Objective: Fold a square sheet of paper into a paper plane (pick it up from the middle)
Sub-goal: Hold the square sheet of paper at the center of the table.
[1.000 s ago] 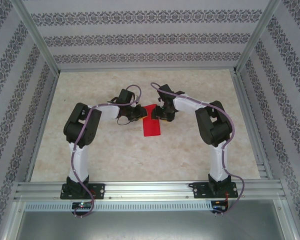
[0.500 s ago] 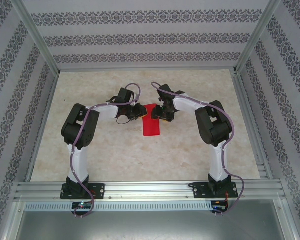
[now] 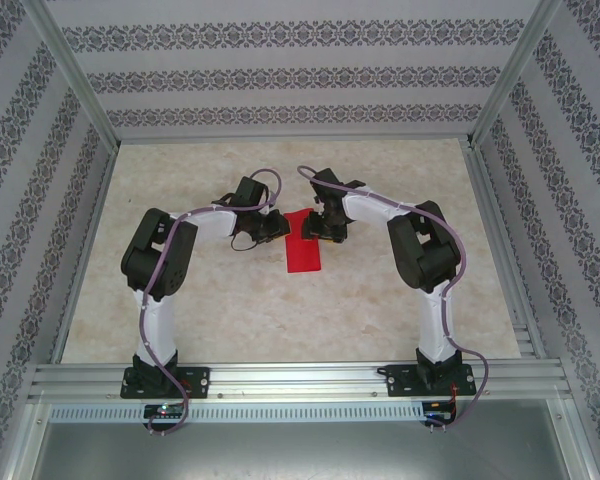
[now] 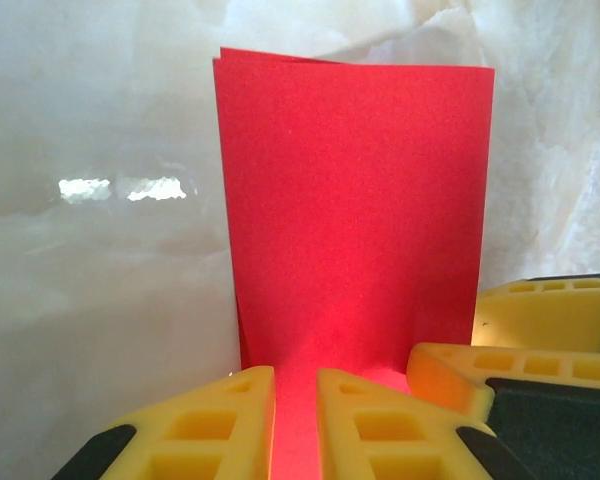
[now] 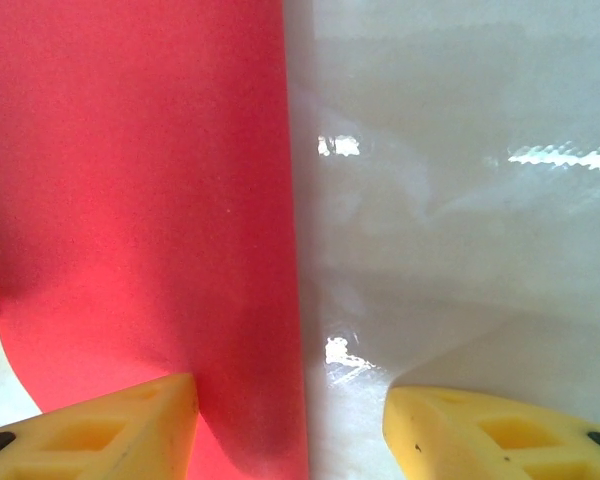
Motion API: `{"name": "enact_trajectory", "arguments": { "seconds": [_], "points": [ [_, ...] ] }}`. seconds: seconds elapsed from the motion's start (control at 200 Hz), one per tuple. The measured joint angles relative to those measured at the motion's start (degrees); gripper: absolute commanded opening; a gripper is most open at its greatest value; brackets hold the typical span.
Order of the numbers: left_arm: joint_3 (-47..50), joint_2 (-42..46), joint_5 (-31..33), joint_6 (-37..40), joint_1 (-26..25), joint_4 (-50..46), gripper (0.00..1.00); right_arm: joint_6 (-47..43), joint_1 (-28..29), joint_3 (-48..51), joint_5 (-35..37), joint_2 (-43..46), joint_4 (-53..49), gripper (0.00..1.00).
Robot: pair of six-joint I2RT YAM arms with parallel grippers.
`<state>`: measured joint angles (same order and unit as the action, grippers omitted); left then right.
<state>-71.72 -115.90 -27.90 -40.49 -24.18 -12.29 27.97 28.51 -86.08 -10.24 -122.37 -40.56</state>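
Paper (image 3: 303, 250): lay flat on the table (image 3: 400, 320) midway between the arms, already doubled into a narrow rectangle with two layers showing at its far edge.
Handling: probably very light and limp. It would likely slide on the glossy top and crease wherever it was squeezed, and it could tear if both arms pulled.
Where to hold: judged best at an edge or corner, with a shallow nip and the other side pinned down. The flat middle gave nothing to catch.
Left gripper (image 4: 295, 375): sat at the paper's far-left end, its fingers drawn almost together. Red showed in the slim gap between them. Whether they nipped the paper or only sat over it could not be told.
Right gripper (image 5: 288, 390): spread wide and straddling the paper's long edge. One finger was over the red and the other over bare table, and nothing was pinched.
Closeness: both grippers were just beside each other at the paper's far end.
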Motion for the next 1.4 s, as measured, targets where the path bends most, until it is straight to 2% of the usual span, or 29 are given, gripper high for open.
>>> {"name": "enact_trajectory", "arguments": {
  "seconds": [0.25,0.709,1.404],
  "points": [
    [-1.31,1.9,1.46,1.27,-0.37,-2.16,0.2,-0.02,0.37,-0.17,1.11,-0.11,-0.24,0.58],
    [-1.73,1.95,-0.15,1.51,-1.68,-4.2,0.15,0.0,0.37,-0.17,1.14,-0.11,-0.24,0.58],
    [-3.8,-1.92,-0.24,1.53,-2.23,-8.11,0.14,0.02,0.37,-0.17,1.01,-0.11,-0.22,0.59]
  ]
}}
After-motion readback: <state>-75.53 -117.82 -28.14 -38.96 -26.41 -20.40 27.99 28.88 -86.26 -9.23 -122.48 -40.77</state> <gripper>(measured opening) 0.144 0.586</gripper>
